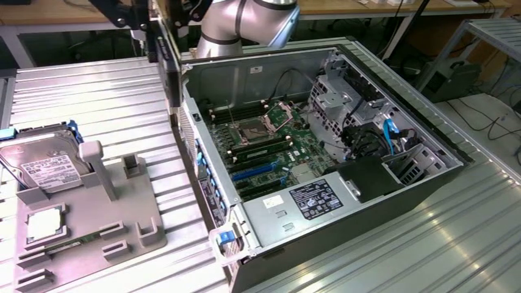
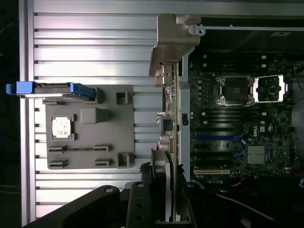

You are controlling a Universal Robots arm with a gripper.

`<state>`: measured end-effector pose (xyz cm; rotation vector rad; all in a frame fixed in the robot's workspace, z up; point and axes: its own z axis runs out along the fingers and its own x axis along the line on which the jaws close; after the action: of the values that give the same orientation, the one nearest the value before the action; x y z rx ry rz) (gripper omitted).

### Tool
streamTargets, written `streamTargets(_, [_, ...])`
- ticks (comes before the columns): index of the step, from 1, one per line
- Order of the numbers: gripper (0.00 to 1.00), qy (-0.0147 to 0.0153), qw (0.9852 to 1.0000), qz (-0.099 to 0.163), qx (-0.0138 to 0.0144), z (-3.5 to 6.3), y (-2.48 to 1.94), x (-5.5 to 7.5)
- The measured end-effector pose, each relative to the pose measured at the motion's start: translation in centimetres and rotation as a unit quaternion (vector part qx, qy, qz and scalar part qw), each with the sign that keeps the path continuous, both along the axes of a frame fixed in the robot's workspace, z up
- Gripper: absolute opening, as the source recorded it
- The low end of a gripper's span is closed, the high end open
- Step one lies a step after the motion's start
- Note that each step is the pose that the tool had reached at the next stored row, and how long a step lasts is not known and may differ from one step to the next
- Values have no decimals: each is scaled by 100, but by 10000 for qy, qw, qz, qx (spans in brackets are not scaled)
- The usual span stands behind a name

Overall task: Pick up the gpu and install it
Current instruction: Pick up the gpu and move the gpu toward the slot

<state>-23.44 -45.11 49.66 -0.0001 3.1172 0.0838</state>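
The gpu [image 2: 172, 118] is a thin dark card seen edge-on in the wrist view, with its silver end bracket [image 2: 172, 42] farthest from the wrist and the black fan [image 2: 159, 166] close to the fingers. My gripper [image 2: 166, 202] is shut on the card's fan end. In the exterior view the gpu [image 1: 172, 67] hangs upright in the air under the gripper [image 1: 163, 12], just outside the far left wall of the open computer case [image 1: 440, 177]. The motherboard [image 2: 237, 128] with its blue slots [image 1: 252, 172] lies inside the case, apart from the card.
A grey fixture [image 1: 138, 235] on the ribbed metal table [image 1: 97, 97] holds a silver hard drive [image 1: 45, 168] and a small square chip [image 1: 45, 223]. The case holds a power supply [image 1: 313, 198], drive cage [image 1: 346, 97], cables and an open CPU socket [image 1: 260, 125].
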Motion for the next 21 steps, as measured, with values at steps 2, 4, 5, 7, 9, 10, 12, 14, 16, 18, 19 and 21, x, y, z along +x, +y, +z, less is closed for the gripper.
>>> streamTargets(2, [28, 0, 10000, 0, 0, -1, 0, 87])
streamTargets(4, [28, 0, 10000, 0, 0, -2, 0, 184])
streamTargets(5, [28, 0, 10000, 0, 0, -2, 0, 248])
streamTargets(7, [28, 0, 10000, 0, 0, -3, 0, 338])
streamTargets(9, [28, 0, 10000, 0, 0, -5, 0, 453])
streamTargets(10, [28, 0, 10000, 0, 0, -5, 0, 494])
streamTargets(12, [28, 0, 10000, 0, 0, -6, 0, 589])
streamTargets(14, [28, 0, 10000, 0, 0, -8, 0, 680])
streamTargets(16, [28, 0, 10000, 0, 0, -9, 0, 762])
streamTargets(18, [28, 0, 10000, 0, 0, -11, 0, 835])
streamTargets(19, [28, 0, 10000, 0, 0, -12, 0, 872])
streamTargets(21, [28, 0, 10000, 0, 0, -13, 0, 961])
